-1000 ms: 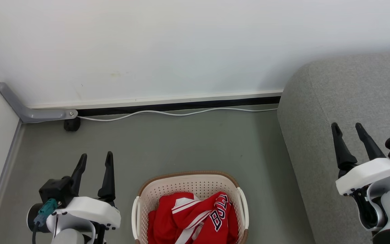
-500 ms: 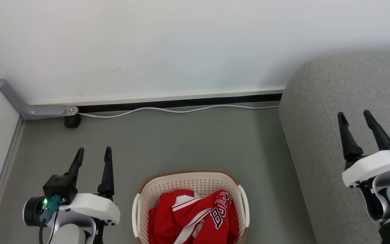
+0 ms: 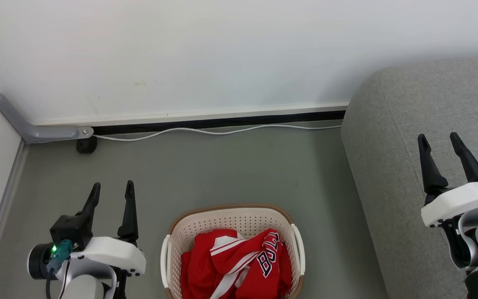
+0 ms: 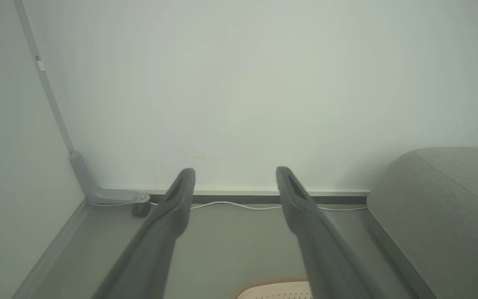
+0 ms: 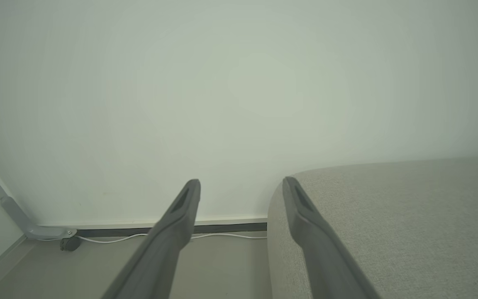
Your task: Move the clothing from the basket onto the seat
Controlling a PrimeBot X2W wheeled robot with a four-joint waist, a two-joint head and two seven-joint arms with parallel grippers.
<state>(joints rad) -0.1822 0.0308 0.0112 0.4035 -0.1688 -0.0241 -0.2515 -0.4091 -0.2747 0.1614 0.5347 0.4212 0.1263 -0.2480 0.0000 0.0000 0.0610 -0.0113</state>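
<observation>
The cream basket with a brown rim stands on the floor at the bottom centre of the head view; its rim edge peeks in below the left wrist view. Red clothing with white stripes and navy letters lies crumpled inside it. The grey sofa seat fills the right side, also seen as the seat and the seat. My left gripper hangs open left of the basket, empty. My right gripper is open above the sofa, empty. Both wrist views show the left gripper and right gripper with fingers spread.
A white wall with a skirting board runs across the back. A white cable lies along its foot. A grey bracket and a small black foot sit in the left corner. Grey floor lies between wall and basket.
The head camera has tilted slightly, shifting the scene. The left gripper sits a little higher in view and the right gripper a little higher and further right. Both stay open.
</observation>
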